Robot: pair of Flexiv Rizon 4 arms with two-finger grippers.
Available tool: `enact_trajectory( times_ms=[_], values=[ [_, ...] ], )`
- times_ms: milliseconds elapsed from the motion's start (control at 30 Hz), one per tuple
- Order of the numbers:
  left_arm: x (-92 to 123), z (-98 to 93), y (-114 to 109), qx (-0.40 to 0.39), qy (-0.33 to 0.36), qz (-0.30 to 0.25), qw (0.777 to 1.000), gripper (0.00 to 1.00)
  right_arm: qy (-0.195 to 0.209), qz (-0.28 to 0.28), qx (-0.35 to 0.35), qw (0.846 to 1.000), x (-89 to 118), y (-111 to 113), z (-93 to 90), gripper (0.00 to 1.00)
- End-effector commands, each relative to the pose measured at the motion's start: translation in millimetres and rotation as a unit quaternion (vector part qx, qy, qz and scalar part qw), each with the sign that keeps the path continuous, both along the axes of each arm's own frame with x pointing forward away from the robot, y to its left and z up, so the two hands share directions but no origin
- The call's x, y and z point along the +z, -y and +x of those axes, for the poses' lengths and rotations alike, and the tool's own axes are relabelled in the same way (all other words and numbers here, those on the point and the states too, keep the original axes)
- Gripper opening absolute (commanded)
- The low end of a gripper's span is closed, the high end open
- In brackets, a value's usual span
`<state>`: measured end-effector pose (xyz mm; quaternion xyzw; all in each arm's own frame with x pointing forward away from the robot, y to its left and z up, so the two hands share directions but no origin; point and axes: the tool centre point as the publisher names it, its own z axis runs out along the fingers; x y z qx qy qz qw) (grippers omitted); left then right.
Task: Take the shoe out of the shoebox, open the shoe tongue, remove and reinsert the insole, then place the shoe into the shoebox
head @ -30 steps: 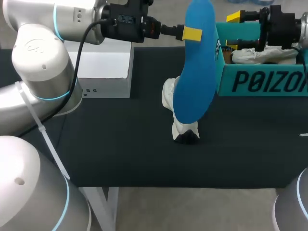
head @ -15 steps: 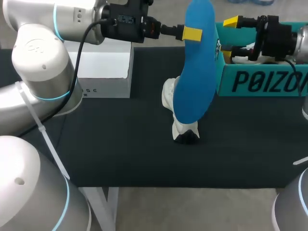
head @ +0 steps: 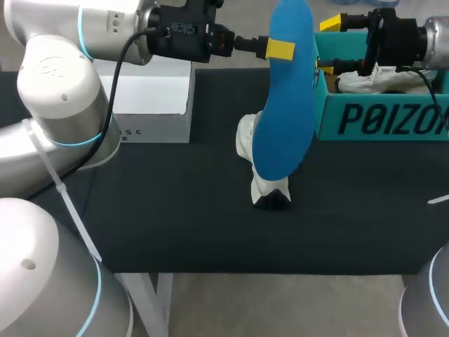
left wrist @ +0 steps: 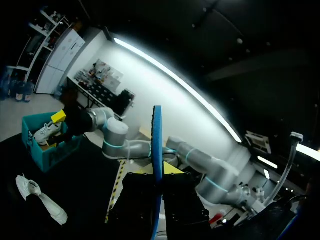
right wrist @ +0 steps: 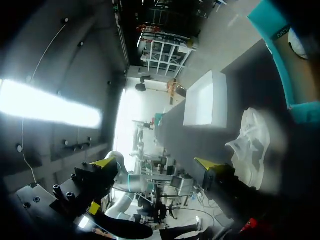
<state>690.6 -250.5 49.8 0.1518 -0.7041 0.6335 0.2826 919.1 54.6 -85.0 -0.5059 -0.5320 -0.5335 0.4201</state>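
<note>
My left gripper (head: 280, 50) is shut on a blue insole (head: 284, 105), which hangs upright above the table's middle. In the left wrist view the insole (left wrist: 157, 150) shows edge-on between the fingers. A white shoe (head: 261, 184) lies on the black table behind the insole's lower end. At the right stands the teal shoebox (head: 379, 121) with another white shoe (head: 382, 78) in it. My right gripper (head: 327, 45) hangs open over the box's left end, close to the insole, with nothing between its fingers. The right wrist view looks past its open gripper (right wrist: 156, 163) at the shoe (right wrist: 250, 140).
A white box (head: 151, 98) stands at the back left, under my left arm. The black table (head: 175, 210) has bare room in front and to the left of the shoe. The teal shoebox (right wrist: 280, 65) takes the back right corner.
My right gripper has shifted a little to the left over the box's end, dipping and rising again. The left arm, the insole and the shoe have stayed put.
</note>
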Motion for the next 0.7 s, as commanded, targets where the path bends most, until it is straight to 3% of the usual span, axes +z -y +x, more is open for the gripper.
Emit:
enact_trajectory(
  times_ms=[33,200,233,300,367,400,433,700],
  values=[
    [0,0.3,1,0.000,0.000,0.000,1.000,0.00,-0.002,-0.002,0.019,1.000,-1,-1,5.0,1.00],
    [0,0.3,1,0.000,0.000,0.000,1.000,0.00,-0.002,-0.002,0.019,1.000,-1,-1,5.0,1.00],
    [3,1.1,5,0.004,0.088,-0.013,0.996,0.00,-0.002,-0.002,0.019,1.000,-1,-1,5.0,1.00],
    [5,5.0,12,-0.007,0.251,-0.071,0.965,0.00,-0.002,-0.002,0.019,1.000,-1,-1,5.0,1.00],
    [-3,14.0,22,-0.002,0.440,-0.111,0.891,0.00,-0.002,-0.002,0.019,1.000,-1,-1,5.0,1.00],
    [-4,18.6,26,0.001,0.493,-0.131,0.860,0.00,-0.002,-0.002,0.019,1.000,-1,-1,5.0,1.00],
    [-3,23.6,31,-0.002,0.509,-0.131,0.851,0.00,-0.002,-0.002,0.019,1.000,-1,-1,5.0,1.00],
    [-3,23.6,31,-0.002,0.509,-0.131,0.851,0.00,-0.002,-0.002,0.019,1.000,-1,-1,5.0,1.00]
  ],
)
